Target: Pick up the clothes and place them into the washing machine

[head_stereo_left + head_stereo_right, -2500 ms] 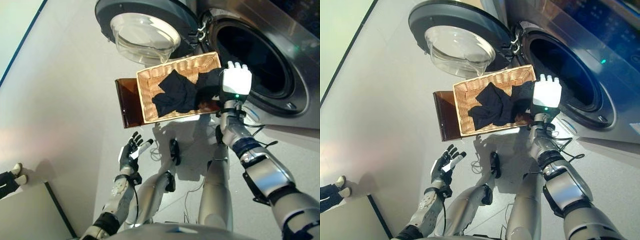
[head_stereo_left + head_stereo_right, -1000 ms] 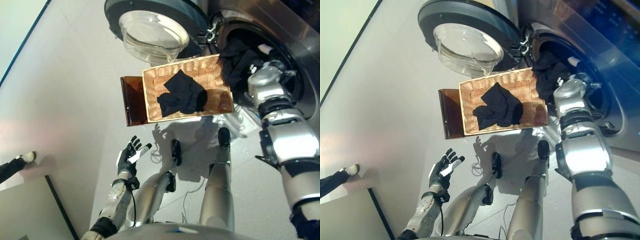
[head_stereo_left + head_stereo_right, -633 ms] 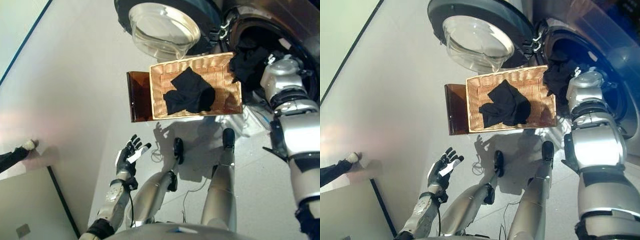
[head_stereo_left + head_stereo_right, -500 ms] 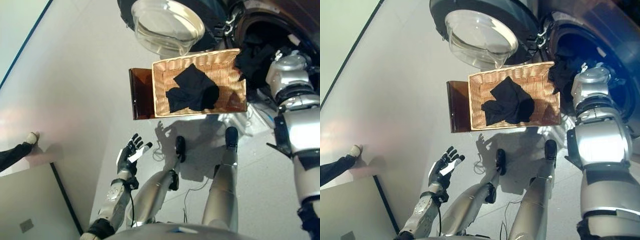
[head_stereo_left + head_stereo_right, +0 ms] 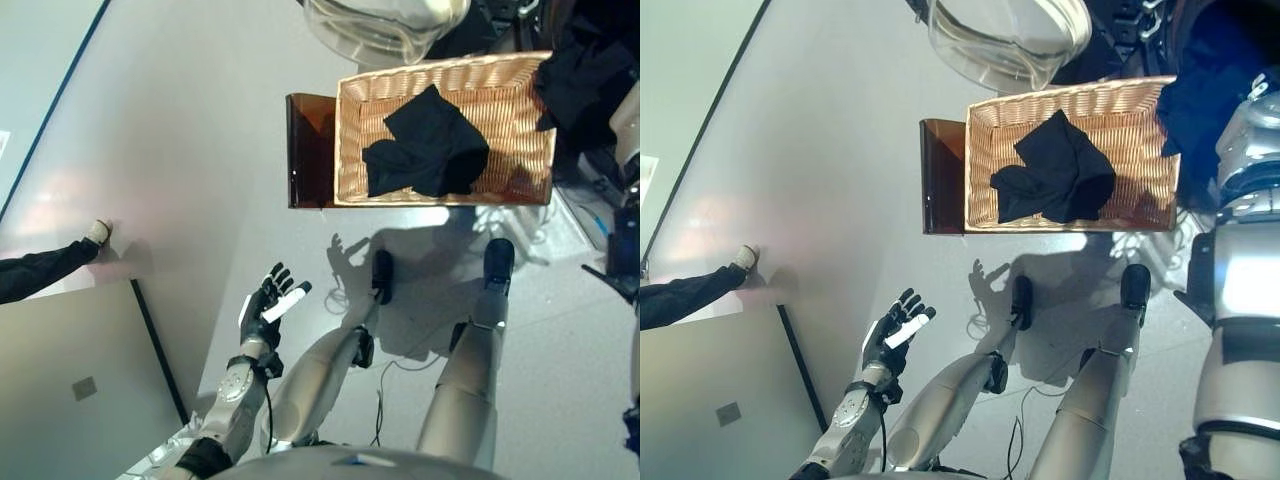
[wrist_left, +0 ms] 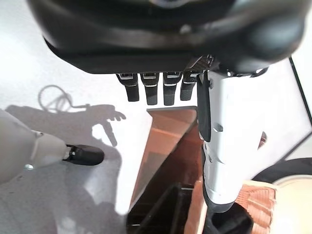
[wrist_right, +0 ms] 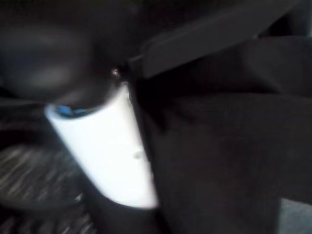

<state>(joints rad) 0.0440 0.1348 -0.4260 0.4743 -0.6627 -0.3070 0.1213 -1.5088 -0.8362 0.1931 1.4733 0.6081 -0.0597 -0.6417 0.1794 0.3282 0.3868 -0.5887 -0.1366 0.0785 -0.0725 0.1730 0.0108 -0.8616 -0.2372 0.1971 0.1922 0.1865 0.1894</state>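
- The two eye views look down from the robot's head, set slightly apart; both show the wicker basket (image 5: 445, 125) ahead.
- Left wrist view looks along the left hand (image 6: 161, 87) toward that basket, from well short of it.
- Right wrist view is pressed close against dark cloth (image 7: 219, 161) beside the basket.

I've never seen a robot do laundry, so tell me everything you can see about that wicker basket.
The wicker basket is a shallow rectangular tray of pale woven cane with low walls. It sits on a brown stand on the grey floor, its long side across the view. A crumpled black garment lies inside, leaving much of the weave bare. No robot hand touches it.
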